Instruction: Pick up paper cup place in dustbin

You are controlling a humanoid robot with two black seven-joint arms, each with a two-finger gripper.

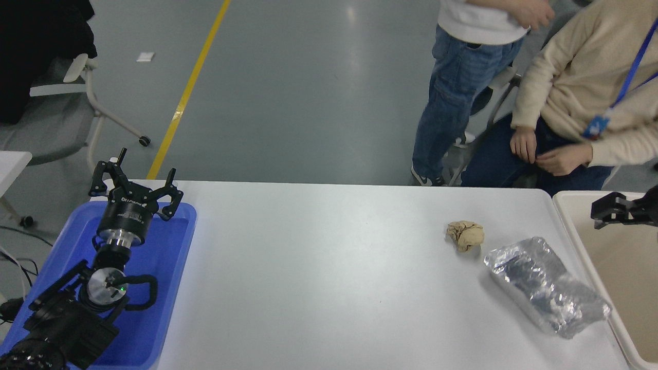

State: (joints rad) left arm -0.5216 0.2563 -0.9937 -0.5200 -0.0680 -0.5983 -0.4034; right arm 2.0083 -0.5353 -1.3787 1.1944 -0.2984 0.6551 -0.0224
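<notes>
1. Right pincer hangs over the dustbin; whether it is apart or together cannot be told.
2. Paper cup: not visible on the bench.
3. Left pincer spread apart, parked over the blue tray.
4. Locate the cup before descending.

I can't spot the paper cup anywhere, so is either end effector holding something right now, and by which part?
The left end effector is open and empty above the blue tray. The right end effector, over the dustbin, shows no cup; its grip cannot be told.
</notes>
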